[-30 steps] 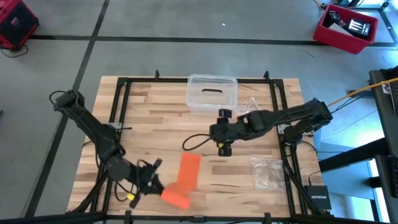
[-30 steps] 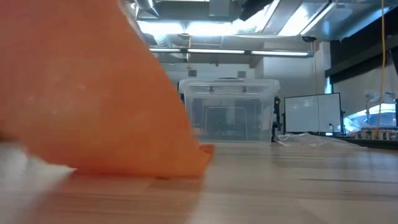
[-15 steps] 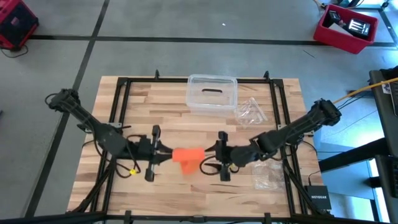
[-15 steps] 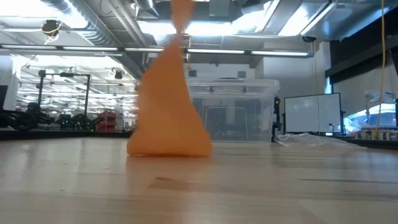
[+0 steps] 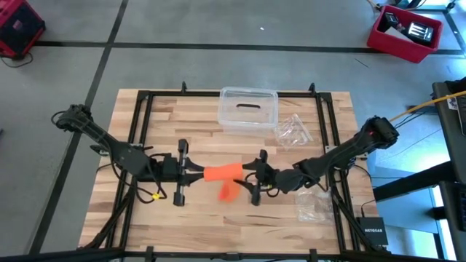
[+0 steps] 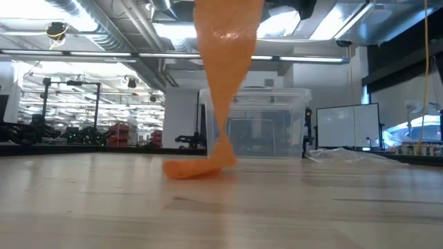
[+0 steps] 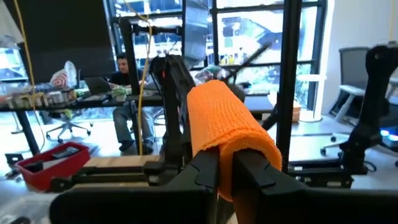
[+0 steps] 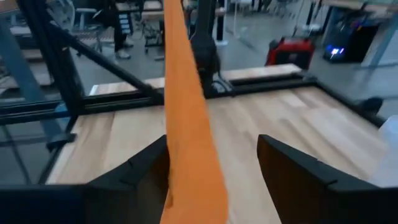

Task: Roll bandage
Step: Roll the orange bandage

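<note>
A bright orange bandage point(image 5: 222, 173) hangs stretched between two robot arms above the middle of a wooden table point(image 5: 160, 124), its woven, faintly ribbed fabric catching the overhead light. The left gripper point(image 5: 191, 172) pinches one end with its fingers nearly together; the left wrist view shows the strip draped thickly over those dark fingers point(image 7: 208, 171) like a folded cuff. The right gripper point(image 5: 251, 180) sits just beside the other end with its fingers spread wide, and from its wrist camera the band point(image 8: 186, 118) runs as a long flat ribbon between them, though whether they actually press it cannot be told.

From above, a loose tail droops below the taut span toward the tabletop. The low view alone shows how far it falls: the strip point(image 6: 220, 83) narrows downward and its tip curls flat on the wood.

That view also looks straight through the clear plastic box point(image 5: 248, 109) at the table's far edge, which the overhead camera shows with crinkled clear bags point(image 5: 293, 131) to its lower right. Only the left wrist camera catches a seated person point(image 7: 127, 99) at a desk beyond the table.
</note>
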Tool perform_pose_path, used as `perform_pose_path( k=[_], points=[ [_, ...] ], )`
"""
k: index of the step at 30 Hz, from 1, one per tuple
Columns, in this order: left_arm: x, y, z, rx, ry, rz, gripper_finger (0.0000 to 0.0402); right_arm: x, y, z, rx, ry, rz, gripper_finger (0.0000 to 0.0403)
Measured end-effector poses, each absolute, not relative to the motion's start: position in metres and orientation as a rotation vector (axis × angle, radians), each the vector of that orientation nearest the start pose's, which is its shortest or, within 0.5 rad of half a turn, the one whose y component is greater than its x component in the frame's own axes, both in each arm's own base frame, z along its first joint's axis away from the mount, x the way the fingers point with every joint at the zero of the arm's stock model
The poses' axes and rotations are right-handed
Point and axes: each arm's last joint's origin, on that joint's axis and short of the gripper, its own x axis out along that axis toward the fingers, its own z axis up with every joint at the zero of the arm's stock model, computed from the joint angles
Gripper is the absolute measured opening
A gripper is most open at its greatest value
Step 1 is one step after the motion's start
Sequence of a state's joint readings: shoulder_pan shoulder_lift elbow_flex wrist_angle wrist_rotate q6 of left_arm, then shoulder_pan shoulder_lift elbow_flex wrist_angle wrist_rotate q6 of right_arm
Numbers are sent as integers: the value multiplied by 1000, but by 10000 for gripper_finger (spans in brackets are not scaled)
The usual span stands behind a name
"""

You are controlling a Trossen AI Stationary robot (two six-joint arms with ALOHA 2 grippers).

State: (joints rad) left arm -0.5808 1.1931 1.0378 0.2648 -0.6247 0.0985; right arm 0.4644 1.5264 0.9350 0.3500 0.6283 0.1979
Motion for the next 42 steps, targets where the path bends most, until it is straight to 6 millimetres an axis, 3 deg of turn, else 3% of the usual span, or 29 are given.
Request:
perform_pose_path(
  k=[8, 16, 19, 24, 26, 30, 35, 42],
  points=[
    [231, -131, 381, 47, -96, 50, 15, 322, 125, 244, 43, 178, -166, 237],
    [230, -131, 383, 62, -115, 52, 15, 331, 108, 248, 24, 176, -133, 225],
    [230, -131, 385, 79, -130, 55, 15, 331, 107, 248, -20, 183, -131, 175],
    [229, -128, 388, 83, -146, 123, 15, 330, 107, 248, -66, 184, -170, 34],
    [227, -123, 390, 87, -141, 191, 15, 329, 110, 248, -79, 182, -162, 12],
    [224, -117, 395, 120, -156, 223, 15, 328, 113, 248, -100, 180, -154, 24],
    [223, -113, 397, 165, -155, 238, 15, 329, 114, 248, -90, 181, -97, 6],
    [226, -108, 397, 184, -147, 262, 15, 330, 114, 247, 23, 191, -19, 38]
  ],
)
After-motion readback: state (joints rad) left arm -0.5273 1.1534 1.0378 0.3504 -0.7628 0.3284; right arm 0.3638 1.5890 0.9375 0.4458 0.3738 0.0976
